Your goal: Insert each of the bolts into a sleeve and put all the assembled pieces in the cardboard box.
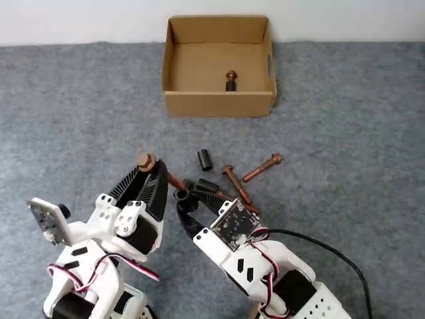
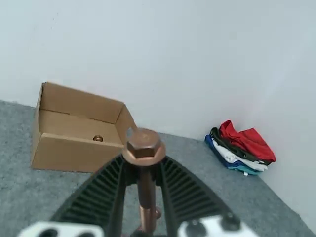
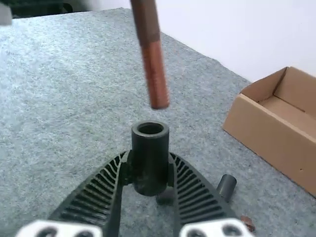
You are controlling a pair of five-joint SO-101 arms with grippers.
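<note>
Left gripper (image 2: 143,167): its ribbed fingers (image 2: 101,190) are pressed together on the shank of a copper-coloured bolt (image 2: 143,148). The grip is just below the hex head, which stands proud of the fingertips.
Right gripper (image 3: 149,167): its fingers (image 3: 98,197) are clamped around a black sleeve (image 3: 149,143). The open bore faces away from the fingertips, toward the bolt.
Between the two grips: the bolt's free end hangs just off the sleeve's mouth, apart from it and not yet entered. In the right wrist view it looks nearly in line with the bore, though a shade to one side.
Just past the right fingertips: two loose sleeves (image 1: 204,159) and at least two loose bolts (image 1: 261,168) lie on the grey mat, near each other.
Farther out from both grips: the cardboard box (image 1: 219,104), well apart, with one assembled piece (image 1: 230,80) inside.
Step in hand: mating the held bolt with the held sleeve. By the look of it this is the second assembly, with more pairs to follow.
Next move calls for: centring the bolt tip over the bore and keeping both axes parallel. It then needs a straight push with both grips firm, since a tilted tip would likely catch on the rim.
</note>
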